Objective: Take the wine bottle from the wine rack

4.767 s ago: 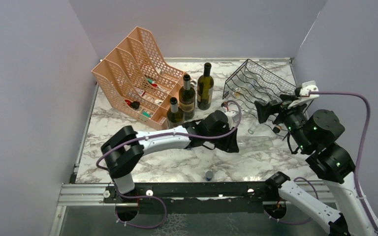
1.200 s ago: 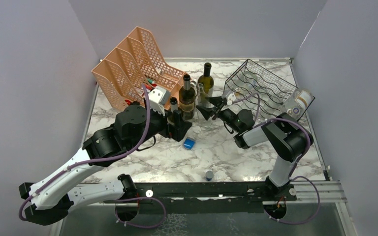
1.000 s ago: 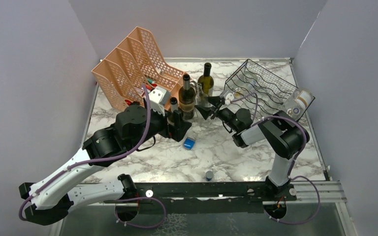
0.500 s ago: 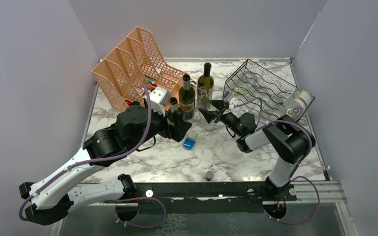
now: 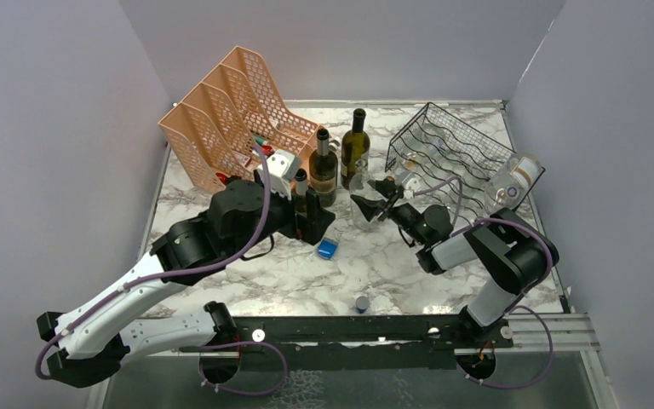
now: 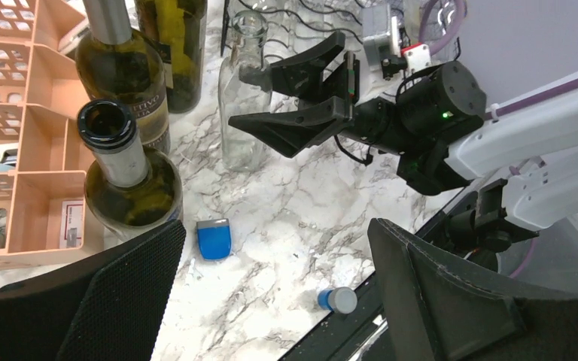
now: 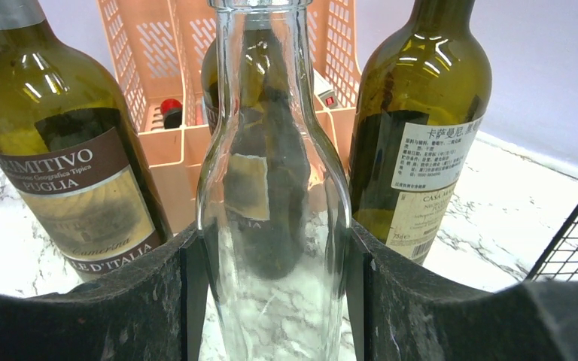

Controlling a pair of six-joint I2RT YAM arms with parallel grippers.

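A clear glass wine bottle stands upright in front of the green bottles, off the black wire wine rack. My right gripper is shut on its body, one finger on each side. The left wrist view shows that bottle with its base at the marble. I cannot tell if it touches. My left gripper hangs open over the table, holding nothing, left of the held bottle. Another clear bottle lies at the rack's right end.
Three dark green bottles stand beside a peach mesh organizer at the back left. A small blue object and a blue-grey cap lie on the marble. Walls close in on both sides.
My right gripper has carried the clear bottle a little toward the near edge, away from the green bottles. The left arm shifted slightly right and stays open.
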